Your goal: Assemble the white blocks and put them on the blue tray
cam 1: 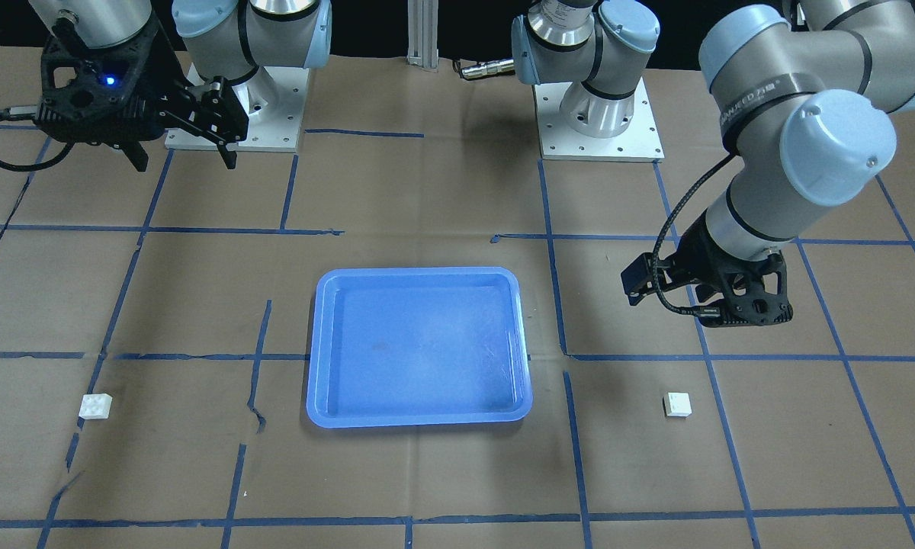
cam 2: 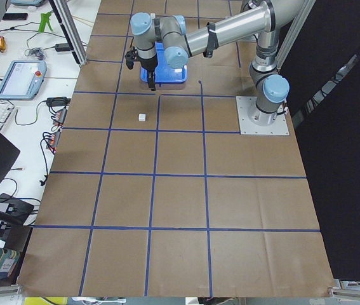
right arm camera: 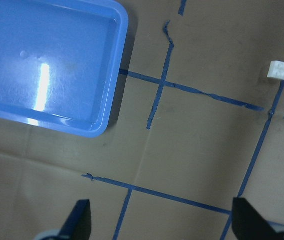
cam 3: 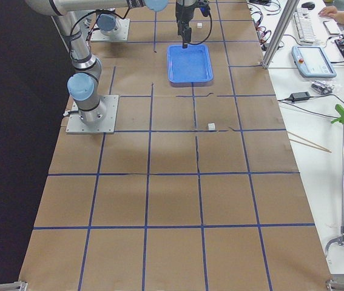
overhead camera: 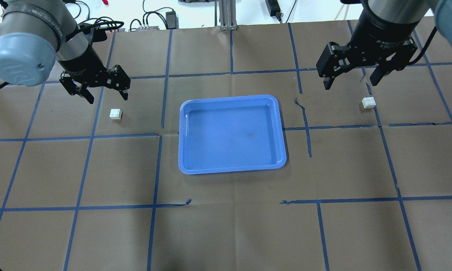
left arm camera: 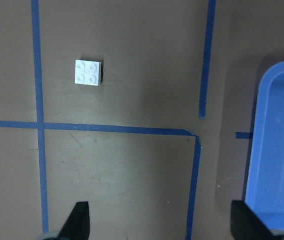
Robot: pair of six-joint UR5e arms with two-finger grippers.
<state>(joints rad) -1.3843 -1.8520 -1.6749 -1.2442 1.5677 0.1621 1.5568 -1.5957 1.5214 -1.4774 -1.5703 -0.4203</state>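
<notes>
Left gripper point(overhead camera: 108, 96), right gripper point(overhead camera: 349, 85): both spread wide, empty. We should centre them over left white block point(overhead camera: 115, 113), right white block point(overhead camera: 368, 102) respectively, jaws flanking flat sides.

Little can be read. A white line of print runs round the wrist ring point(overhead camera: 390, 39) above the left hand. It seems to begin "2F", and the rest is too small to read. The dark band point(cam 1: 762, 97) on the left arm point(cam 1: 839, 145) carries pale lettering, blurred beyond reading.
</notes>
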